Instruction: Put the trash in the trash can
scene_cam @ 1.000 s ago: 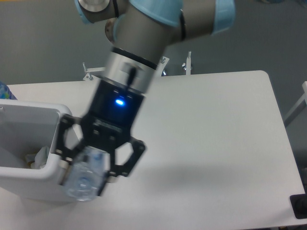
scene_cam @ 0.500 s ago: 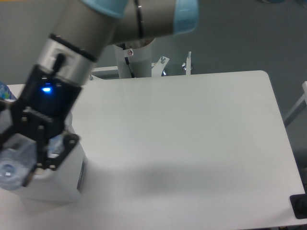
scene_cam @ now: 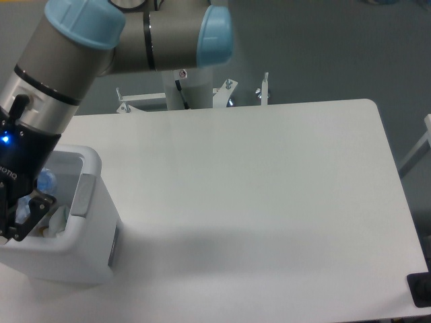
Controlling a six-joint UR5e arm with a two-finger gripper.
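Trash can (scene_cam: 94, 229) sits at the near left table corner; gripper (scene_cam: 20, 212) has swung from outside its right wall to directly over the opening in the last second, bottle let go into the bin. Bottle (scene_cam: 42, 183) now sits inside the rim line, bluish cap showing beside the fingers, so it looks let go, though the frame edge cuts off part of the jaws. White wrapper (scene_cam: 57, 221) already lies in the bin below. Judgement: transport done, only backing off left. Beyond that, bare white table (scene_cam: 269, 188), then the arm base and clamps at the far edge
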